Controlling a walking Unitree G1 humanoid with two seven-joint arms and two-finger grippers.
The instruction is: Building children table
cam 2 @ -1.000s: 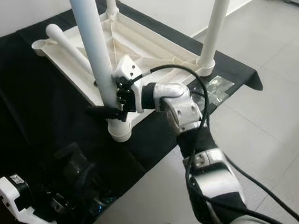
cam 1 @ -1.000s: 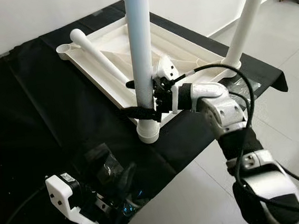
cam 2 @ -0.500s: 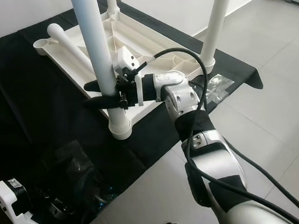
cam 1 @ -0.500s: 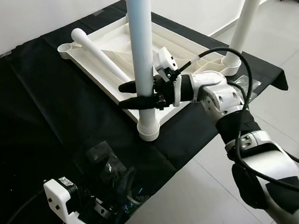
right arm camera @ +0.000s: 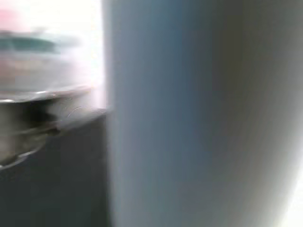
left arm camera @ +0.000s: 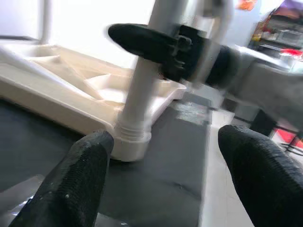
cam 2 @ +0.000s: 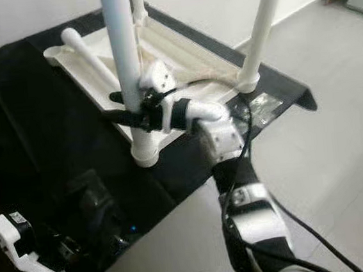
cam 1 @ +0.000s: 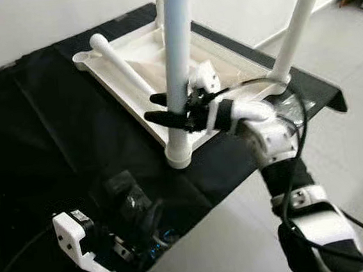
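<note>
Black cloth on table above tiled floor, upturned white tabletop, right gripper clasping near upright leg (fingers either side), left gripper spread wide.

White table legs rise from a white tabletop. The cloth beneath is black. The floor is pale grey.

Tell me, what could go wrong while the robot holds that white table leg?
The right gripper has its black fingers around the near table leg, which stands in a corner socket of the upturned tabletop. If it pushes sideways, the leg might tilt or the tabletop might slide on the black cloth. A loose leg lies in the tabletop and could roll if jolted. The left gripper is open, low and apart, so it offers no steadying.
</note>
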